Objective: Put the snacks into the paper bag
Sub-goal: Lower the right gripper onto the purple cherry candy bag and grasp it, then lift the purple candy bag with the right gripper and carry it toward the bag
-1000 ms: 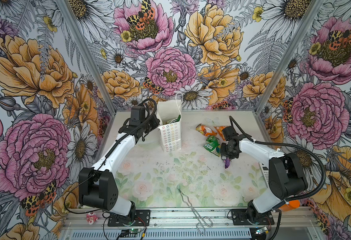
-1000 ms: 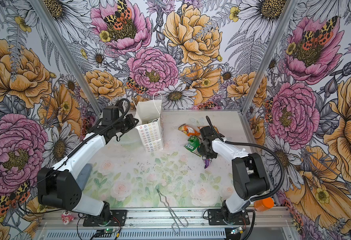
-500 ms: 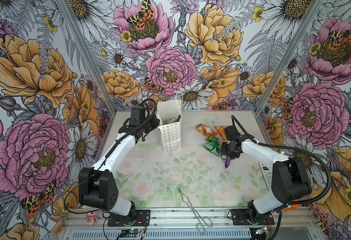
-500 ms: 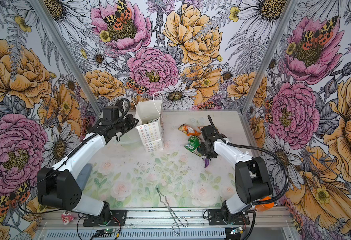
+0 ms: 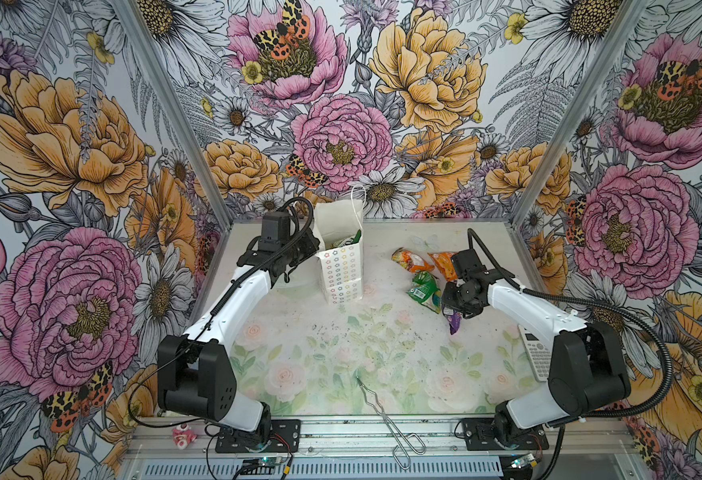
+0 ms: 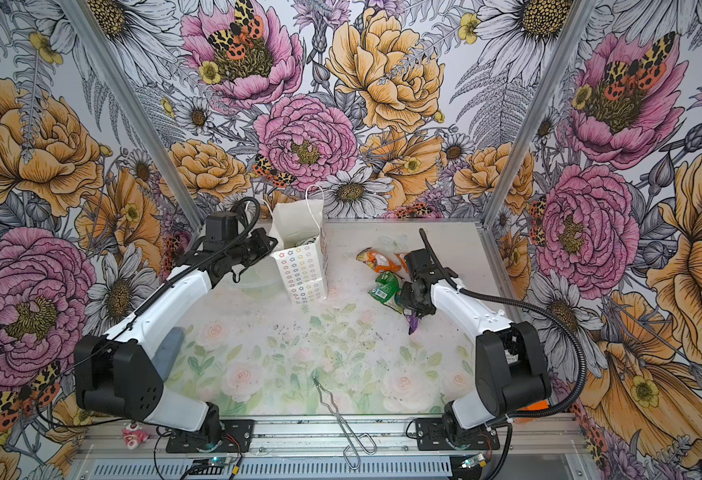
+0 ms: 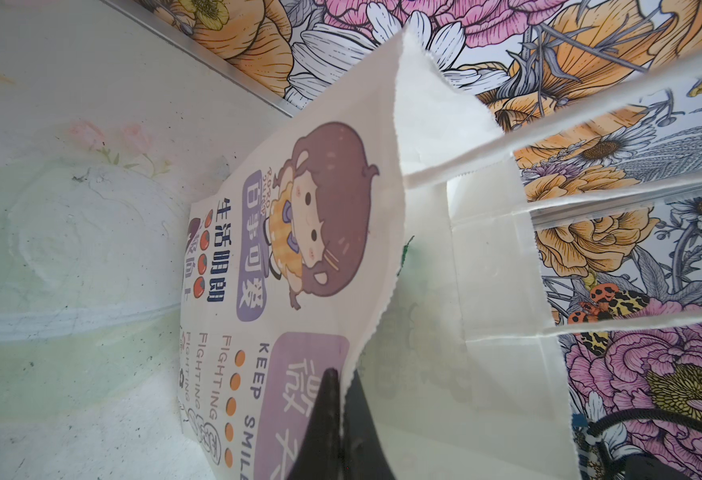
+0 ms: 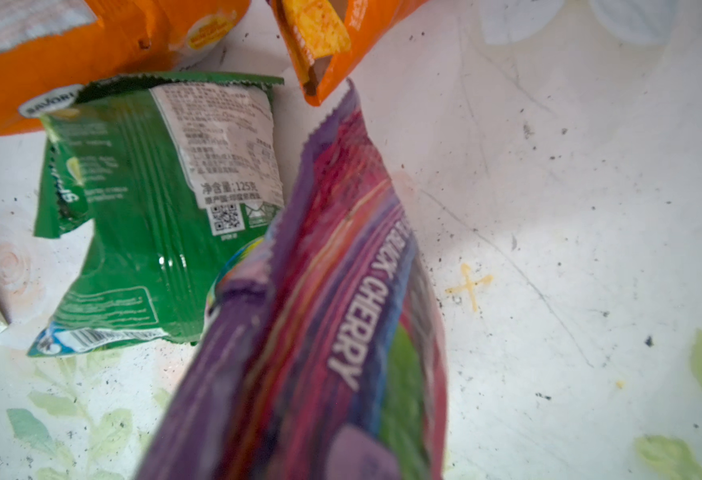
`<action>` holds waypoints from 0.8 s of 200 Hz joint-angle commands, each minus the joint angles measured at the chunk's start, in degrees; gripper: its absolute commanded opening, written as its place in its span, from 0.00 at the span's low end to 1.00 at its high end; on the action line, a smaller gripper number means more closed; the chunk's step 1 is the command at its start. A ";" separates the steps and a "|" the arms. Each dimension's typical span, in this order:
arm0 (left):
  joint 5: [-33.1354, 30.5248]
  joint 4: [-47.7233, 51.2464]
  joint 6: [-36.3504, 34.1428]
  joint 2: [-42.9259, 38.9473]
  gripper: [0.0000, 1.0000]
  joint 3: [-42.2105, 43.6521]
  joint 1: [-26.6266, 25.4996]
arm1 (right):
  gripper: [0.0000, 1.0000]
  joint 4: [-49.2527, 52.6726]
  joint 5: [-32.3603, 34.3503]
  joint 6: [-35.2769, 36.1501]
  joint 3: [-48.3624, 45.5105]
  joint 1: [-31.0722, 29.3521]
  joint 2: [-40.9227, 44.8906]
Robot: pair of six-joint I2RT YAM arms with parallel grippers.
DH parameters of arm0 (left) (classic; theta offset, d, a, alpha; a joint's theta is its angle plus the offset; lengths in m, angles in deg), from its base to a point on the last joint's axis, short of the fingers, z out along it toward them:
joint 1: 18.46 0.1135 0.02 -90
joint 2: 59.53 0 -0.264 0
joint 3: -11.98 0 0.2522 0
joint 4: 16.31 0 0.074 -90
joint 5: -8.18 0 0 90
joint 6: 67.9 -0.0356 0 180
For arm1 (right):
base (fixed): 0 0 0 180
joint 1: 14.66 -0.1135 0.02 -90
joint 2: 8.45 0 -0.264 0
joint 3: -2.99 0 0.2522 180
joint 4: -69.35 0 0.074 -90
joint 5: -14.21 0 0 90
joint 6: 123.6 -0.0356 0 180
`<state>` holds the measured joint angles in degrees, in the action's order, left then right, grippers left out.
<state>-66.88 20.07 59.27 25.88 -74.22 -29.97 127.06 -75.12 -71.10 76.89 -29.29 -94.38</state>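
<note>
The white paper bag (image 5: pixel 343 270) (image 6: pixel 304 272) stands upright at the back of the table, with packets showing in its open mouth (image 5: pixel 347 241). My left gripper (image 5: pixel 309 246) (image 7: pixel 343 376) is shut on the bag's rim, one finger outside on the cartoon face (image 7: pixel 299 232) and one inside. My right gripper (image 5: pixel 451 302) (image 6: pixel 411 304) is shut on a purple-pink snack packet (image 5: pixel 453 323) (image 8: pixel 320 299), which hangs from it and hides its fingers in the right wrist view. Just left of it on the table lie a green packet (image 5: pixel 424 286) (image 8: pixel 154 216) and two orange packets (image 5: pixel 409 259) (image 5: pixel 442 264).
Metal tongs (image 5: pixel 386 419) lie at the front edge. A white calculator (image 5: pixel 534 353) lies under the right arm. A clear shallow dish (image 5: pixel 299 284) sits left of the bag. A pink-white toy (image 5: pixel 183 436) lies off the table at the front left.
The right arm's elbow has drifted slightly outward, while its gripper and the purple packet stay almost in place. The left arm and the bag have not moved.
</note>
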 commanded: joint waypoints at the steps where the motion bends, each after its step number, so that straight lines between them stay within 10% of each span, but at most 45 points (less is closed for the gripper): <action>1: 1.22 -0.07 -0.08 0.32 0.00 -0.81 -0.27 | 0.13 -0.87 -0.67 1.04 1.60 0.38 3.06; 160: 1.27 -0.06 0.10 0.82 0.00 -1.64 -0.44 | 0.00 -0.92 -0.67 6.86 4.48 0.33 11.76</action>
<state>-66.88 20.07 59.29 25.88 -74.22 -29.97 127.32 -75.69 -66.05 78.79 -29.29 -85.20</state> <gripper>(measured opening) 0.050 0.288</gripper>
